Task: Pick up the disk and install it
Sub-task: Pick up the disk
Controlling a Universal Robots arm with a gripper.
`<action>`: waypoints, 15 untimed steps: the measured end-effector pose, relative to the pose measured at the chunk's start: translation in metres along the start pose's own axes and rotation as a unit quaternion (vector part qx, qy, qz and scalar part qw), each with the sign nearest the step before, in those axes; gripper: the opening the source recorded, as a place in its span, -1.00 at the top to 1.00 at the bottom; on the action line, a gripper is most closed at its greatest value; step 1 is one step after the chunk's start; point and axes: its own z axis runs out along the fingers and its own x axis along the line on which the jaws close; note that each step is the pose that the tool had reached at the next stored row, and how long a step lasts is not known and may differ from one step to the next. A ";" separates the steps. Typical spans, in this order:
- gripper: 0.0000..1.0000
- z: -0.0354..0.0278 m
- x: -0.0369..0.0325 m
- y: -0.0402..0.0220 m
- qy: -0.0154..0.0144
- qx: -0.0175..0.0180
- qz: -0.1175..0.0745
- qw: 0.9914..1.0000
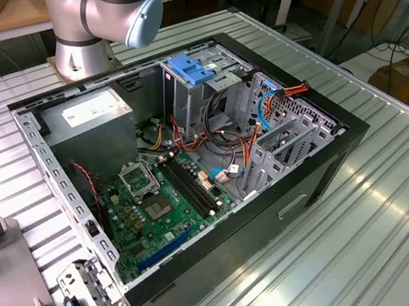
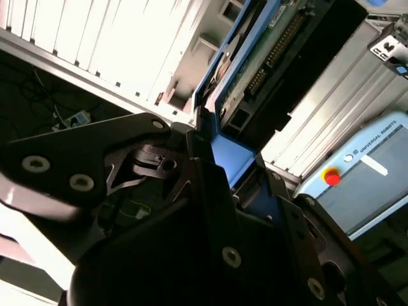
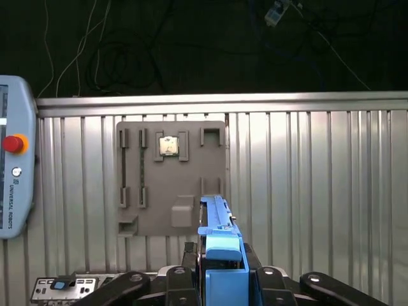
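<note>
- At the exterior view's left, you had a grey fixture plate (image 1: 3, 268) lying on the ribbed metal table (image 1: 393, 231). A small metal bracket (image 1: 94, 299) lay just beside it, against the case's corner.
- Toward the middle, the open computer case (image 1: 227, 236) lay on the table with its motherboard (image 1: 157, 201) facing up. A grey box with a white sticker (image 1: 91, 113) sat in the corner nearest the arm (image 1: 104, 12), whose base stood beyond the case.
- To the exterior view's right of the board stood the silver cage with a blue handle (image 1: 192, 72). Coloured cables (image 1: 229, 156) were bunched between the two.
- In the first wrist view, you had the teach pendant (image 3: 13, 166) with its red button lying on the table. Near it, the fixture plate carried a small square chip (image 3: 168, 146).
- Your claw (image 3: 220, 280) was closed narrow on the disk (image 3: 217, 220), its black jaws pressed against both sides of the blue carrier frame.
- The disk stood on edge in that grip, outside the case, with the fixture plate and ribbed table beyond it.
- In the second wrist view, the disk ran out from between the jaws with its green circuit-board side showing.
</note>
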 end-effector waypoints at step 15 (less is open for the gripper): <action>0.26 0.0003 0.0077 -0.0357 0.000 -0.001 0.001 1.000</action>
